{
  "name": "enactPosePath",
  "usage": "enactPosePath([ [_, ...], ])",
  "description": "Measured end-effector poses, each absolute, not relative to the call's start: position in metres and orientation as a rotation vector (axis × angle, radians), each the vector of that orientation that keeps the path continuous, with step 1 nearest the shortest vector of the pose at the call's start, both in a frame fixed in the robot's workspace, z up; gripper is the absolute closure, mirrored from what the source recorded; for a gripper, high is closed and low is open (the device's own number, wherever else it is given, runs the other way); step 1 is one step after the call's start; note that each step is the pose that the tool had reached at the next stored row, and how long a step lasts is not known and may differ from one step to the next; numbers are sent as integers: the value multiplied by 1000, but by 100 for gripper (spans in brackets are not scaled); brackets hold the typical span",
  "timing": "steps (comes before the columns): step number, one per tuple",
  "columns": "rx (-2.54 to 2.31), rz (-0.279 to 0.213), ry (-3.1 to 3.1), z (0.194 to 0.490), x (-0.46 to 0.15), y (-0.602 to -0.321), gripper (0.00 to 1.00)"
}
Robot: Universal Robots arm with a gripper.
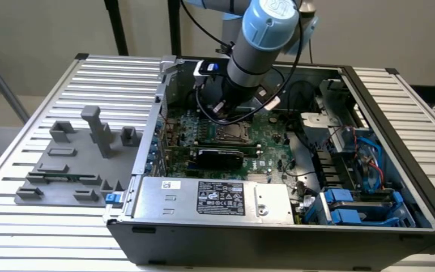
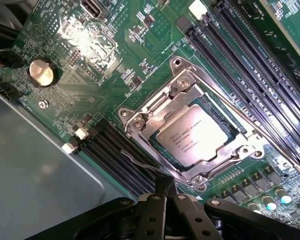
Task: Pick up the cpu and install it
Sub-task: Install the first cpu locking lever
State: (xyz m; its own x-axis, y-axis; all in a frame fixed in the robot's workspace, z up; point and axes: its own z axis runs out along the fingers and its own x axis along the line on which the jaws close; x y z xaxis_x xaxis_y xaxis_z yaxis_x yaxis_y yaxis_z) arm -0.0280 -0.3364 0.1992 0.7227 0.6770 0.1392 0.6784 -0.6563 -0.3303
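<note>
The cpu [image 2: 192, 135], a silvery square chip with printed text, lies flat inside the metal socket frame [image 2: 140, 120] on the green motherboard [image 2: 90, 90]. My gripper [image 2: 166, 186] hovers just off one corner of the frame, its dark fingers pressed together and shut with nothing between them. In the exterior view the arm's wrist [image 1: 240, 85] reaches down into the open computer case, directly above the socket [image 1: 229, 135].
Long black memory slots [image 2: 240, 65] run beside the socket, and a coin battery [image 2: 41, 72] sits further off. The case holds a black card [image 1: 217, 154], a power supply [image 1: 210, 198] and blue drive bays [image 1: 353, 207]. Grey fixture blocks [image 1: 74, 164] stand at the exterior view's left.
</note>
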Motion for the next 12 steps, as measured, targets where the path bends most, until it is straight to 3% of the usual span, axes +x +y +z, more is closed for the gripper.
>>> enactPosePath([
  [12, -2591, 18, -1014, 198, -18, -336, 89],
])
